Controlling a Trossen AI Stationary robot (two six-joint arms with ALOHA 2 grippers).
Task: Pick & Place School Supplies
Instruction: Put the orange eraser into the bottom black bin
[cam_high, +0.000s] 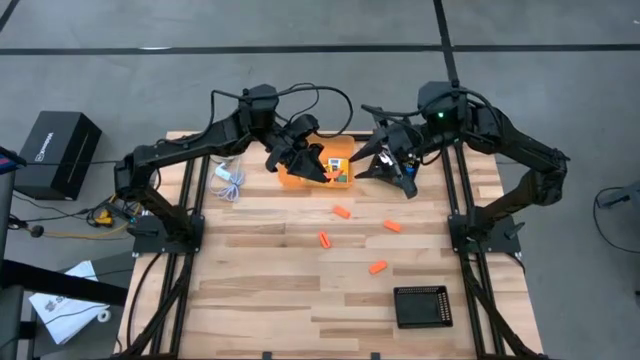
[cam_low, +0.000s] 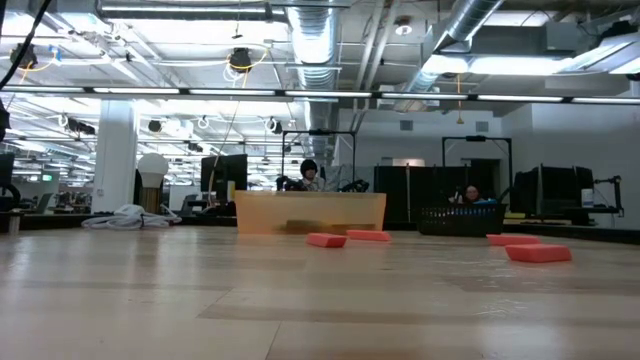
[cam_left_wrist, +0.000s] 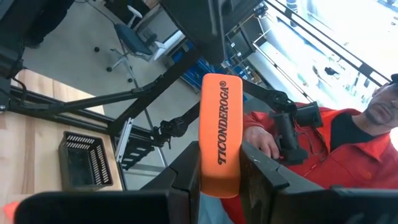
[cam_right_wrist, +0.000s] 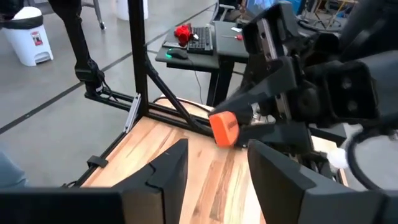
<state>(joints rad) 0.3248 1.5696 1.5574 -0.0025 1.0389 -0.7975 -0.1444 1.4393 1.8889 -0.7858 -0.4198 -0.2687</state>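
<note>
My left gripper hovers level over the orange bin at the table's far middle, shut on an orange eraser printed TICONDEROGA. My right gripper faces it from the right, just apart, open and holding nothing. A yellow-and-green box lies in the bin. Several more orange erasers lie flat on the table's middle. A coiled white cable lies at the far left. My left gripper pinches the eraser's back end between its two fingers, one on each flat face. The fingers come level from the table's left and lie along the eraser. Most of its length sticks out past the fingertips, lifted clear above the bin.
A black ribbed tray sits at the near right of the table. The arms' black frames stand along the left and right edges. A person in red shows beyond the table.
</note>
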